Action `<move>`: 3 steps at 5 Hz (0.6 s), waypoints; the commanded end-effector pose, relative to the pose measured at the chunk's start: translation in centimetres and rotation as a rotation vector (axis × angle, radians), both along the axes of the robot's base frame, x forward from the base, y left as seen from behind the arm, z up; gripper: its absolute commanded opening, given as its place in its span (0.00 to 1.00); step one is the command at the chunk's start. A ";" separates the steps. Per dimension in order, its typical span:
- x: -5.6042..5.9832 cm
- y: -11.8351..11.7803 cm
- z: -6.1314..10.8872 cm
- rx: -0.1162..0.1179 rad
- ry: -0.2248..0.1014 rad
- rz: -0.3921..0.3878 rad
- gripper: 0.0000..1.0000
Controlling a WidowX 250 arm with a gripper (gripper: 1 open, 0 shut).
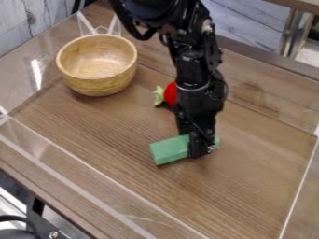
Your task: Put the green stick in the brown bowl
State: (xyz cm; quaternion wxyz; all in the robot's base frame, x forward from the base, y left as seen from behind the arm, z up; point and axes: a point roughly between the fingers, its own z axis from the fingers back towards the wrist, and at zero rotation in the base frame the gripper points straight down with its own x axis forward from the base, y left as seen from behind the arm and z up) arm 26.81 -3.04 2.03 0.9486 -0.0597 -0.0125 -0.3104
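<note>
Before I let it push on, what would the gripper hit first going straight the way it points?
Likely the green stick: the gripper points down and is already on it. Below that is the table, though one view leaves depth unclear.

Green stick's [170,151] middle hidden behind the fingers [197,145].
</note>
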 end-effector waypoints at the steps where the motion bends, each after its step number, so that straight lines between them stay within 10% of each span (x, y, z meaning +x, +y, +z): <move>1: 1.9 0.6 0.8 -0.013 -0.035 0.050 0.00; 3: 2.4 2.4 2.2 -0.030 -0.030 0.002 0.00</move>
